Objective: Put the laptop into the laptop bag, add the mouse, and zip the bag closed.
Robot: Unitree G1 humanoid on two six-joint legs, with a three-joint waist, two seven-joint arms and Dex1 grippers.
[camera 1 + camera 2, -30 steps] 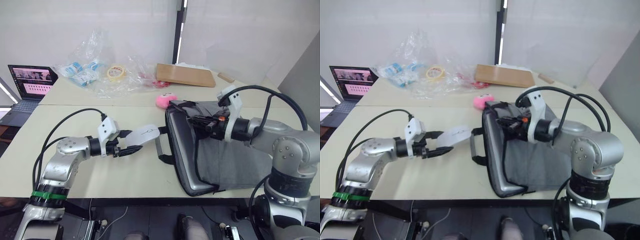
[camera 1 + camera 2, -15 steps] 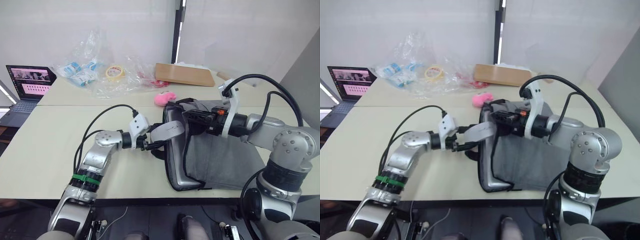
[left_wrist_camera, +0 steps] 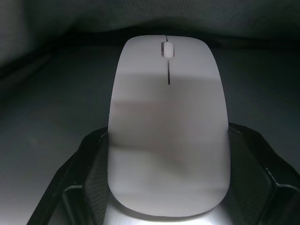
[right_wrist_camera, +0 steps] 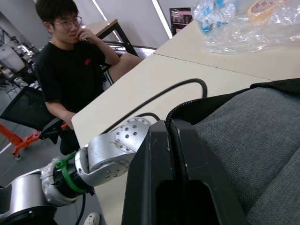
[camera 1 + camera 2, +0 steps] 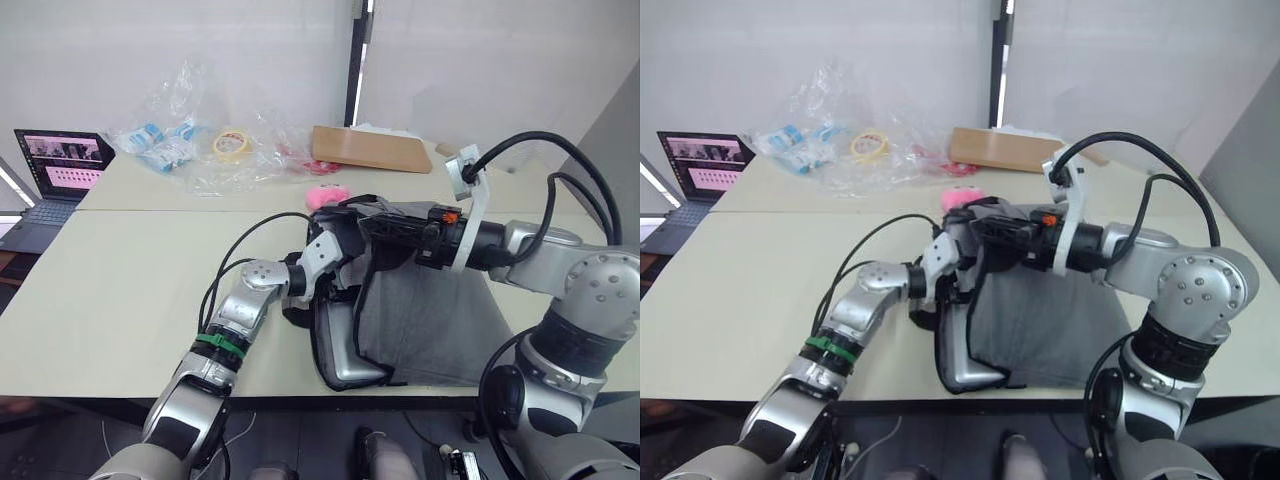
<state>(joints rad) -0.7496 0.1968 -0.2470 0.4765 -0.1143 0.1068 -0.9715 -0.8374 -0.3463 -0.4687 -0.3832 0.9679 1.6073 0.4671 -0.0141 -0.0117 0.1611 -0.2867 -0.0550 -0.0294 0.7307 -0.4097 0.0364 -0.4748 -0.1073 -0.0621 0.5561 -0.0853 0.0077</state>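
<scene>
The mouse (image 3: pixel 168 126) is smooth, matt white plastic. The laptop bag (image 5: pixel 430 320) is coarse grey woven cloth; inside it, the laptop (image 5: pixel 345 368) shows a brushed silver metal edge.

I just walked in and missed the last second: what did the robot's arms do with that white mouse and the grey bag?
The left gripper, shut on the mouse, carried it from over the table to its left into the open mouth of the laptop bag. The right gripper kept the bag's upper edge lifted, pulling it a bit further left. The laptop stayed inside, and the pink toy stayed put.
</scene>
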